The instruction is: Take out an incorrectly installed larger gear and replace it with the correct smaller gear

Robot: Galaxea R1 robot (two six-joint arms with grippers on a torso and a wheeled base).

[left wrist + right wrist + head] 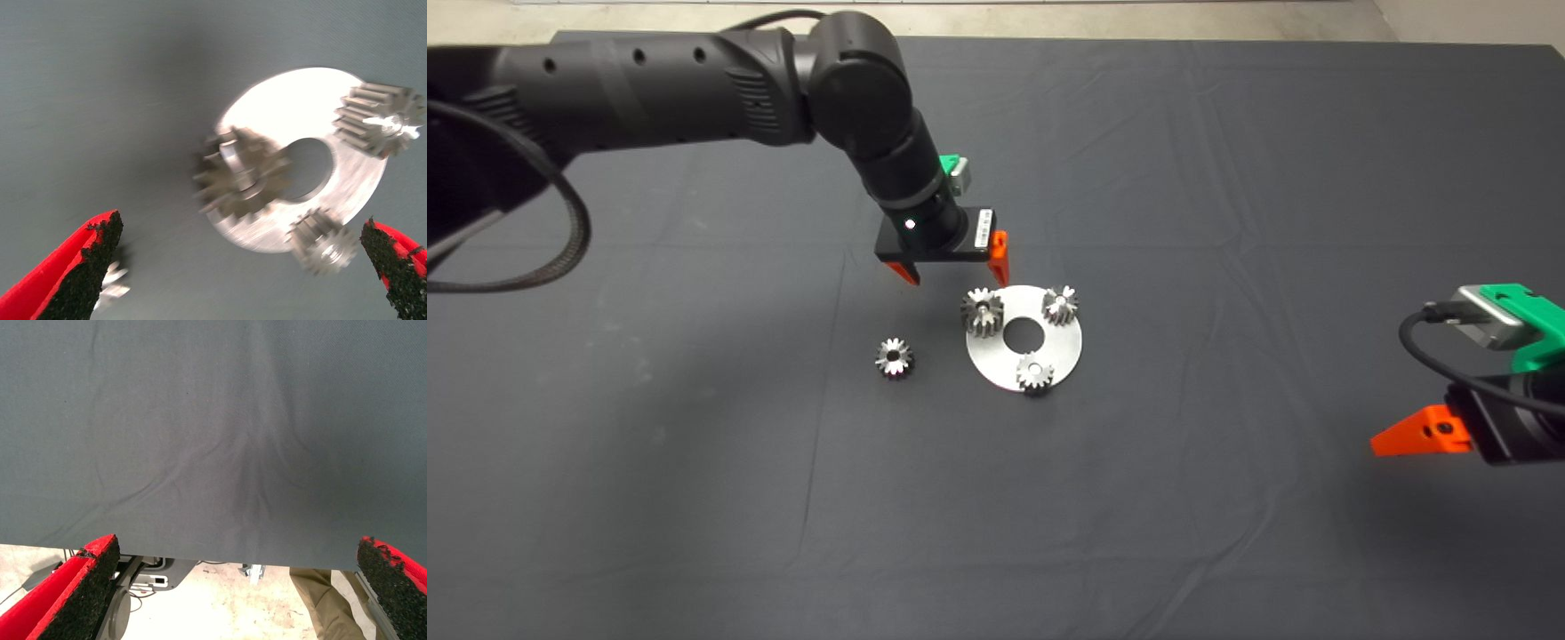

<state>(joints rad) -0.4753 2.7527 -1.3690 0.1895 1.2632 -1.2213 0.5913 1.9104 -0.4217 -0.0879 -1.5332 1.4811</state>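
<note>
A round silver plate (1051,342) with a centre hole lies mid-mat and carries three gears. The larger gear (983,311) stands on its left side; two small gears (1060,304) (1035,372) stand on its right and near sides. The smaller gear (894,356) lies loose on the mat left of the plate. My left gripper (956,274) hovers open and empty just behind the plate. In the left wrist view the larger gear (243,177) sits between the fingers (87,267) on the plate (293,93), and the loose gear (115,283) peeks out beside one pad. My right gripper (1423,433) waits open at the right edge.
The dark mat (694,462) covers the table, with a few creases. The right wrist view shows the mat's edge (213,547), the floor beyond with cables, and a person's leg (320,600) in khaki trousers.
</note>
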